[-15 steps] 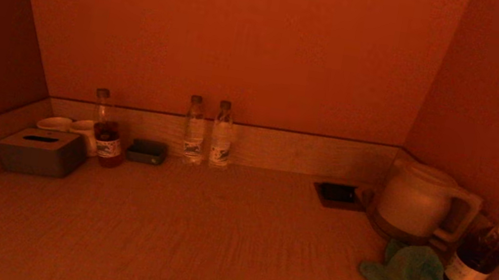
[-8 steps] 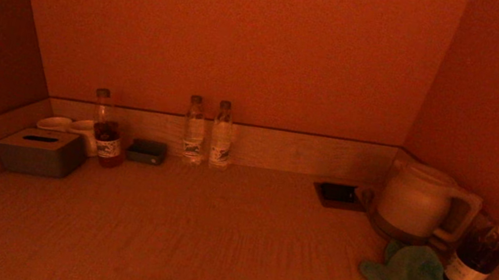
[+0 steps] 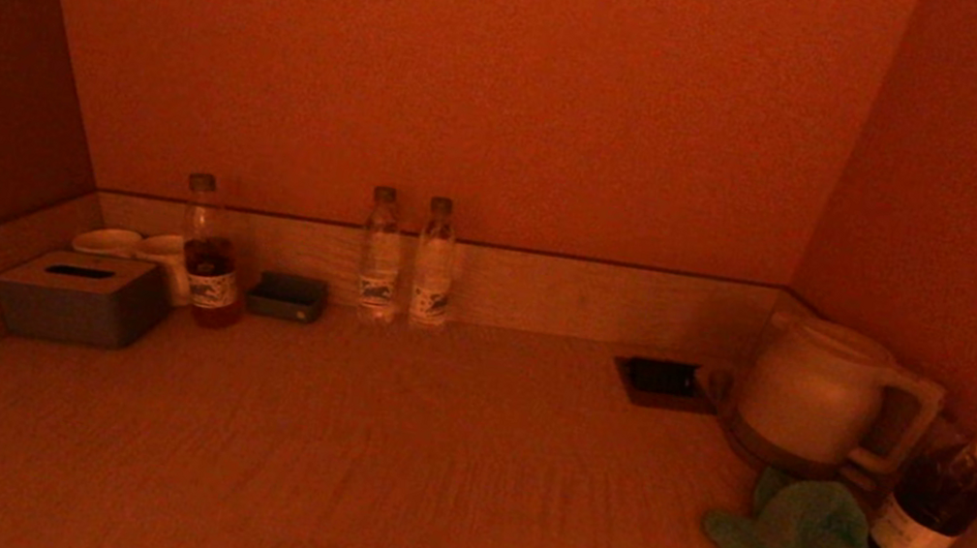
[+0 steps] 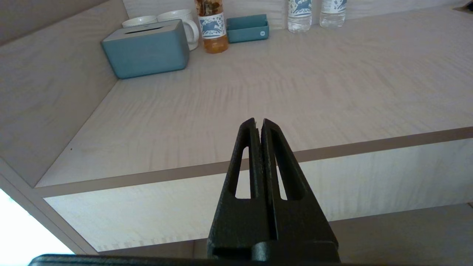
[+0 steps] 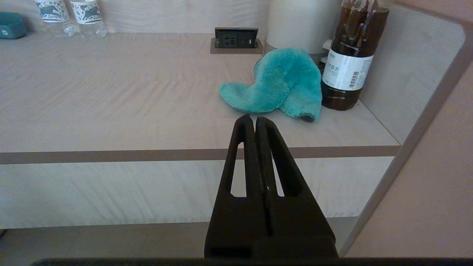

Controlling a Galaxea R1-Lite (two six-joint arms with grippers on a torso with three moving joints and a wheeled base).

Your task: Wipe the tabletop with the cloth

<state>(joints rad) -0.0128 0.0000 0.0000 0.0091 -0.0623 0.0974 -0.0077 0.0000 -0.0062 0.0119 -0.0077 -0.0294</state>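
Since the cloth (image 5: 275,85) lies crumpled at the counter's (image 3: 417,478) right end, touching the dark bottle (image 5: 347,62) & kettle (image 3: 813,394), the right hand (image 5: 255,120), clenched & off the front edge, should unclench, come in low, pinch the near fold w/o nudging the bottle. Left hand (image 4: 258,123) clenched, parked off the front edge.
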